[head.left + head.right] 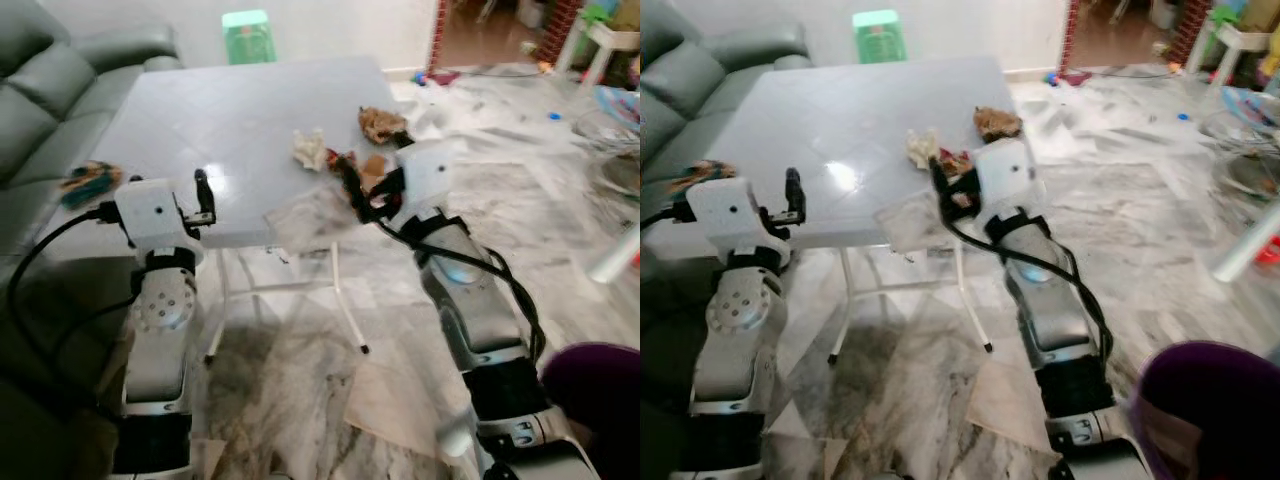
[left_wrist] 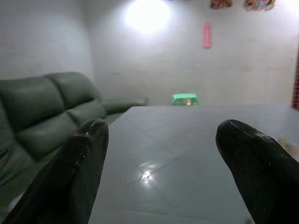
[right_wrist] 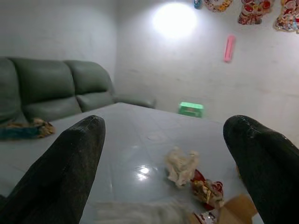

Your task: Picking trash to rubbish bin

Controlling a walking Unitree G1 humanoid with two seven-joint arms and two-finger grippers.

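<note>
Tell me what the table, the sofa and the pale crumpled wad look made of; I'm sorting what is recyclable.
The table looks like pale grey plastic or laminate with a glossy top, since it mirrors a light spot. The sofa looks like dark green leather or a leather look-alike, smooth with a dull sheen. The crumpled wad looks like tissue or paper, matte and creased; that guess is less sure.
</note>
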